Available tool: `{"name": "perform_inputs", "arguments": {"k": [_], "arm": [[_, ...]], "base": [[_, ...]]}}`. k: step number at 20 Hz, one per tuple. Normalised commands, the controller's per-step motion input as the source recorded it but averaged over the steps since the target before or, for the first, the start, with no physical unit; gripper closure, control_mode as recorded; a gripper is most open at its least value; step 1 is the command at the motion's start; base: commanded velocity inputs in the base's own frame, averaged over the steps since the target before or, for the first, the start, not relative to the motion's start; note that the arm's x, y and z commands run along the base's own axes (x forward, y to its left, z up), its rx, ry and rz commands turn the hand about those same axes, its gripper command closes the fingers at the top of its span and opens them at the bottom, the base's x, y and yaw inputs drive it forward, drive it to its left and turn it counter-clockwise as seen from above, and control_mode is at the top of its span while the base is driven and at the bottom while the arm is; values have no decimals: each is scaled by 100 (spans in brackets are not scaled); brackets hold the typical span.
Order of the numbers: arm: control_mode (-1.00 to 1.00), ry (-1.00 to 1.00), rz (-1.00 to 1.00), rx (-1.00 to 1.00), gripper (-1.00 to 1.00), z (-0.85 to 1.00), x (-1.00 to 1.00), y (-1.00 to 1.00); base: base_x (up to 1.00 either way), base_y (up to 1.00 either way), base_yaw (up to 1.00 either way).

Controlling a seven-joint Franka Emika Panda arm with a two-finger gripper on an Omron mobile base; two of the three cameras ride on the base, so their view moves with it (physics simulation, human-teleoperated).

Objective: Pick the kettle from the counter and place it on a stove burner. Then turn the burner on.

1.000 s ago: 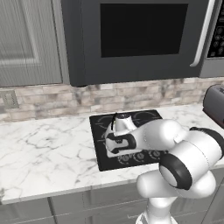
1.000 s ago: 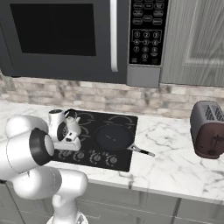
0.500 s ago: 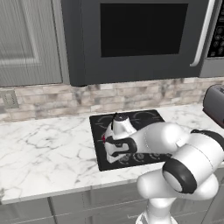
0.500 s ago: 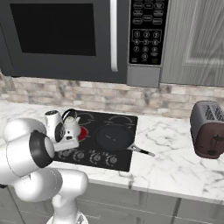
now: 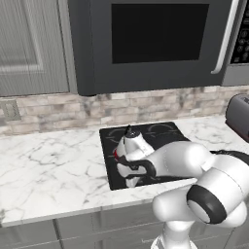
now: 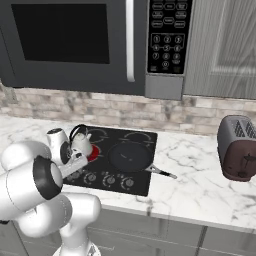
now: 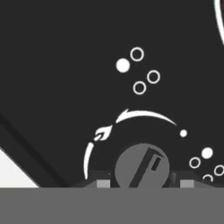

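Note:
The pale kettle (image 5: 132, 142) (image 6: 81, 143) stands upright on the stove burner (image 6: 93, 153) at the front left of the black cooktop, and the burner's rim (image 5: 115, 154) glows red beside it. My gripper (image 5: 130, 180) (image 7: 145, 183) reaches down to the knob row at the cooktop's front edge, just in front of the kettle. In the hand view a round grey knob (image 7: 142, 168) sits between my two finger tips, its bar tilted off upright, and the jaws stand open around its sides. White marble counter (image 5: 48, 165) lies on both sides of the cooktop.
A dark pan (image 6: 130, 156) with a handle pointing front right rests on the cooktop's right side. A boxy toaster (image 6: 237, 147) stands on the counter at the far right. The microwave (image 5: 160, 34) hangs above the cooktop.
A red glow has appeared at the burner's rim beside the kettle. My hand has shifted slightly at the knob row; the kettle has stayed put.

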Motion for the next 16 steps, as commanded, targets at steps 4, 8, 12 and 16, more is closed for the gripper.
{"name": "perform_inputs", "arguments": {"k": [4, 8, 12, 16], "arm": [[-100, 5, 47, -4, 100, -12, -54, 0], [-100, 2, 47, -4, 100, -10, -50, 0], [-100, 0, 44, -3, 100, -2, -49, 0], [-100, -2, 27, 0, 100, 1, -51, 0]], "base": [[0, 0, 0], [0, 0, 0], [0, 0, 0], [0, 0, 0]]}}
